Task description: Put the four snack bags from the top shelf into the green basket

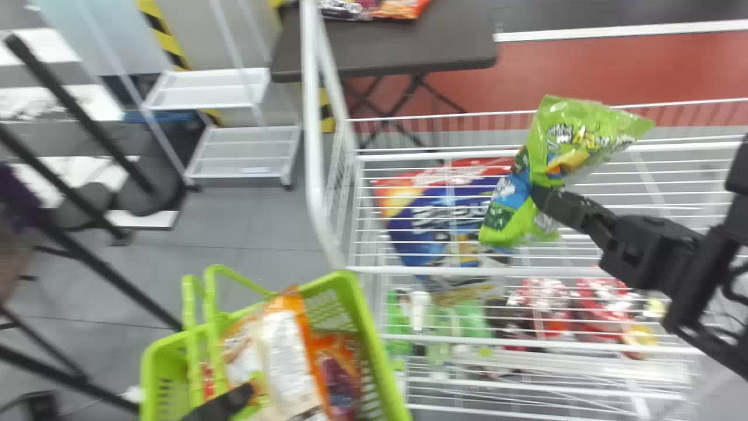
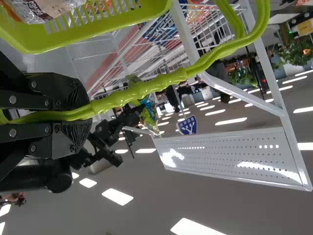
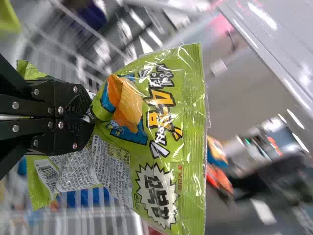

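Pincer on right arm (image 1: 540, 196) closed, gripping green snack bag (image 1: 584, 137) around its middle; bag crumpled at the grip, flaring out on both sides of it. Bag held up over the wire shelf (image 1: 426, 271), to the right of and farther forward than the green basket (image 1: 377, 351), well apart from it. Left pincer (image 1: 242, 394) at the basket, closed around its handle (image 2: 161, 83). Inside basket: orange-and-white bag (image 1: 286, 351), plus orange bag with purple print (image 1: 339, 380) just beside it, on the right. Wire shelf stands right of basket. Seen through its wires: big red-and-blue bag (image 1: 450, 207), forward and right of basket; green items (image 1: 399, 330) lower down, nearer basket; red packs (image 1: 543, 298) farther right of it. Well beyond basket: dark worktop (image 1: 409, 47) with orange packet (image 1: 403, 8) on it. White rack (image 1: 242, 152) forward of basket, slightly left of the worktop.
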Robot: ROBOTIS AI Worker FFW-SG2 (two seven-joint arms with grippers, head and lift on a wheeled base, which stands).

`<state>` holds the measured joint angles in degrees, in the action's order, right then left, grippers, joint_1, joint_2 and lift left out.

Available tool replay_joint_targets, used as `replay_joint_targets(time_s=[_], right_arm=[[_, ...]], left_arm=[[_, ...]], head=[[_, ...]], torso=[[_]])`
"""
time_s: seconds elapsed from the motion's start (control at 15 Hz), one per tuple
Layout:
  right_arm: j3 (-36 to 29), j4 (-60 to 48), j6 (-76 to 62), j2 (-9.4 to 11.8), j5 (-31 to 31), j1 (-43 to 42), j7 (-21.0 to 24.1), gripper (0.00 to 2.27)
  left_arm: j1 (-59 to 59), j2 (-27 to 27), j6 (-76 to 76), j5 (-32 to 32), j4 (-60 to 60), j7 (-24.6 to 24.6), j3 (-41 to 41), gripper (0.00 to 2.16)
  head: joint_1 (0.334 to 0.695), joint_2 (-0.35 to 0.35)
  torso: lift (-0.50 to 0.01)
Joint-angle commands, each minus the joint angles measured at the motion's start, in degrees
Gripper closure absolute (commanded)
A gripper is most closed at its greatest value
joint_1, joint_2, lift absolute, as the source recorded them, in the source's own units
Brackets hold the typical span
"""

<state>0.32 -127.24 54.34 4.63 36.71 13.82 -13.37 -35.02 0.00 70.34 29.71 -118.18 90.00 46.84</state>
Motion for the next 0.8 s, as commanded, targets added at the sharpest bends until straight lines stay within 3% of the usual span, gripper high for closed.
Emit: replay_joint_targets(time_s=[0.0,0.27,0.47,0.73], right_arm=[[5.3,-0.5,5.6,0.1,5.6,0.0,-0.4,2.25],[13.4,3.1,10.1,0.0,15.4,-4.2,-0.5,2.25],[15.5,9.9,14.2,-0.1,23.2,-7.4,-1.0,2.25],[16.6,20.5,24.4,-0.2,28.1,-12.1,-0.9,2.25]], left_arm=[[0.0,-0.1,-0.1,0.0,0.1,0.6,0.1,2.15],[0.1,-0.1,-0.1,0.0,0.3,0.6,-0.1,2.15],[0.2,-0.1,-0.1,0.0,0.4,0.6,-0.1,2.15],[0.3,-0.1,-0.1,0.0,0.5,0.6,-0.3,2.15]], head=[[0.695,0.35],[0.695,0.35],[0.695,0.35],[0.695,0.35]], torso=[[0.0],[0.0],[0.0],[0.0]])
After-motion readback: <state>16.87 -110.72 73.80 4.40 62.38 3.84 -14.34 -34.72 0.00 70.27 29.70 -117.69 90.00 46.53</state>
